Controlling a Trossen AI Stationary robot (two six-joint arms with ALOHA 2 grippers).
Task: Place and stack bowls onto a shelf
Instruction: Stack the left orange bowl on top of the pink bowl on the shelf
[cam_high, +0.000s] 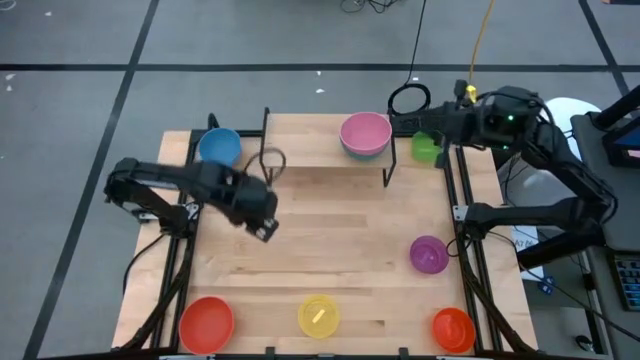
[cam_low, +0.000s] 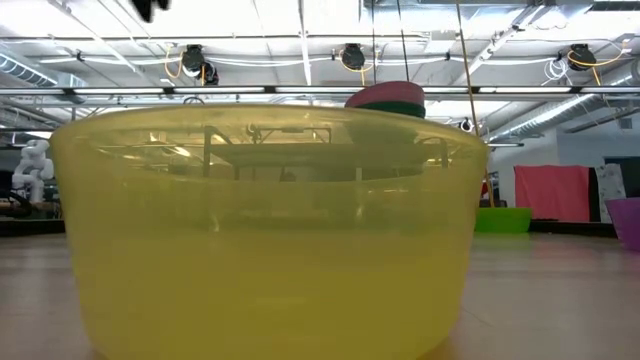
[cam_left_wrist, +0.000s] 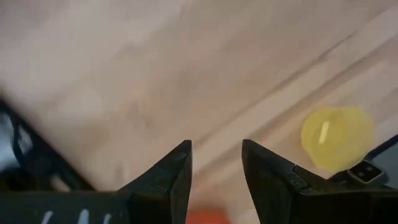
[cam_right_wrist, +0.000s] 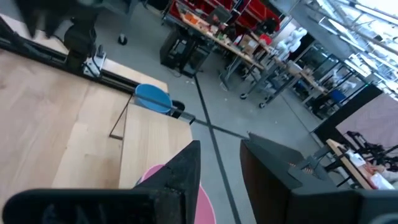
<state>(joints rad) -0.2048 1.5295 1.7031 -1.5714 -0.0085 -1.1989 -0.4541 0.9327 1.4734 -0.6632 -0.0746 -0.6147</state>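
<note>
The shelf (cam_high: 325, 160) stands at the table's far middle. On it a pink bowl (cam_high: 365, 132) sits nested in a teal bowl (cam_low: 392, 108). A blue bowl (cam_high: 218, 147) rests on the table left of the shelf, a green bowl (cam_high: 426, 150) right of it. A purple bowl (cam_high: 429, 254) is at mid right. Red (cam_high: 207, 323), yellow (cam_high: 319, 315) and orange (cam_high: 452, 328) bowls line the near edge. My left gripper (cam_high: 267, 227) hangs open, pointing down over bare wood at left centre. My right gripper (cam_right_wrist: 221, 168) is open and near level, above the shelf's right end.
The shelf's thin black legs (cam_high: 390, 160) rise at its ends. Black frame rails (cam_high: 470, 270) run along the table's left and right sides. Bare wood lies in the table's middle (cam_high: 340, 230). In the low view the yellow bowl (cam_low: 270, 230) fills the foreground.
</note>
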